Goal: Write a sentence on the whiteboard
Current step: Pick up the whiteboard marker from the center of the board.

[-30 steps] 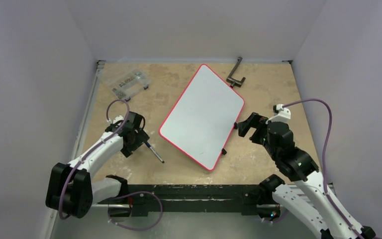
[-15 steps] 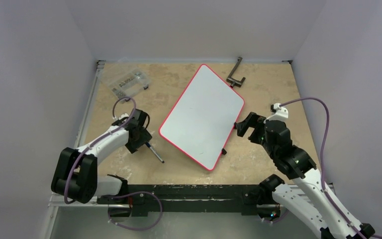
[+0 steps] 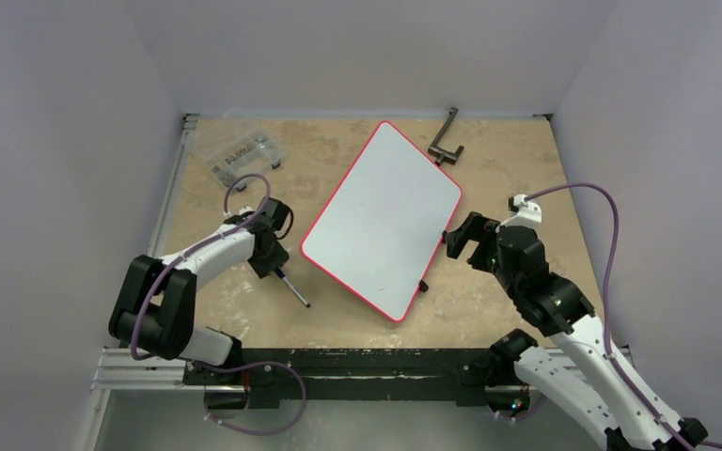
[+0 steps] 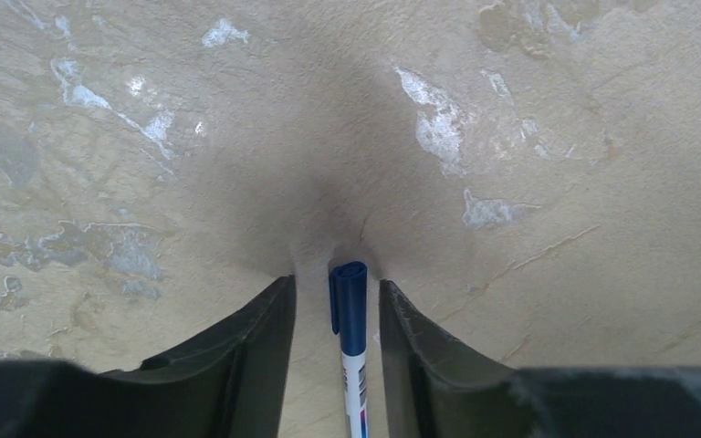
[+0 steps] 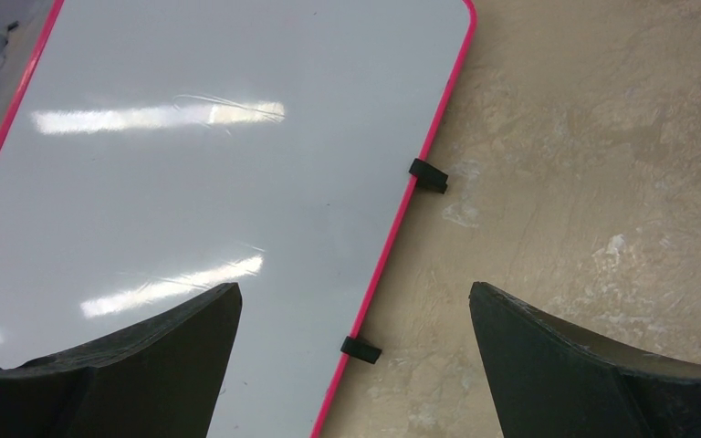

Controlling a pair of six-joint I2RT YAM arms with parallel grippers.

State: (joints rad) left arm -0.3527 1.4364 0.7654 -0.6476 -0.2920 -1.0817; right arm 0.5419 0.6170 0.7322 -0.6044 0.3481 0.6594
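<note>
We log the whiteboard (image 3: 382,218) flat on the mottled beige desk (image 3: 498,160): glossy white, rounded corners, thin red rim. To its left, the left pincer (image 4: 336,285) stands narrow astride a blue-capped marker (image 4: 350,306), with slim gaps and the barrel cut off. The right pincer (image 5: 354,292) gapes wide over the whiteboard's right rim, near small black clips (image 5: 428,175).

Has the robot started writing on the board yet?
Not yet. Done: nothing written; the whiteboard is blank. In hand: the left pincer straddles the capped marker lying on the table, jaws not touching it. The right pincer hangs open over the board's edge. Left: grab the marker, uncap it, write the whole sentence.
</note>
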